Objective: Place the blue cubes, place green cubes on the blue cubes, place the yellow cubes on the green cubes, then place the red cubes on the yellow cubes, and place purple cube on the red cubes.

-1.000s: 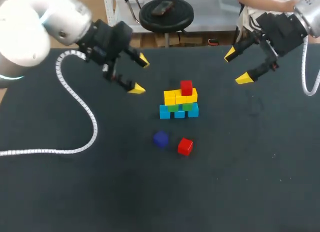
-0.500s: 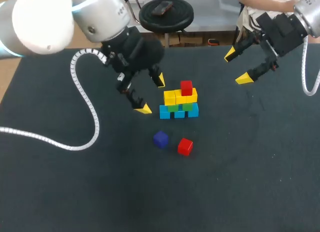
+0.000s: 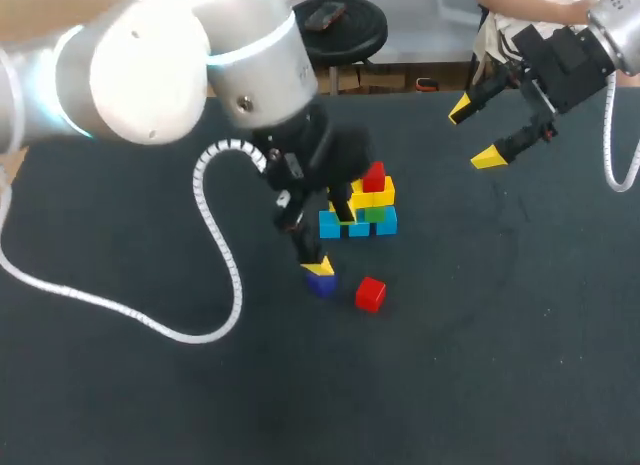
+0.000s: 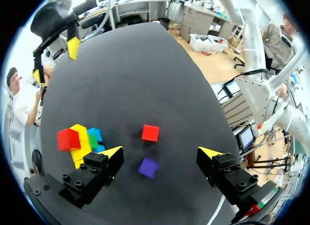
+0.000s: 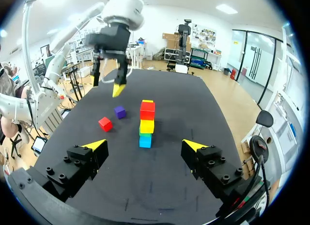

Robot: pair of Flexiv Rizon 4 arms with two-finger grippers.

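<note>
Shows left gripper (image 4: 161,152) hanging low over the table (image 4: 145,65), fingers spread wide, gripping nothing. Places purple cube (image 4: 148,167) right between those fingers and loose red cube (image 4: 150,133) just ahead of it, both flat on the table. Puts the stack (image 4: 81,145) close beside one finger, with another red block already on top. Shows right gripper (image 3: 474,133) well apart, likewise spread and empty. Likely calls for the purple cube next, nearer the left arm; square, so no long axis to mind.
</note>
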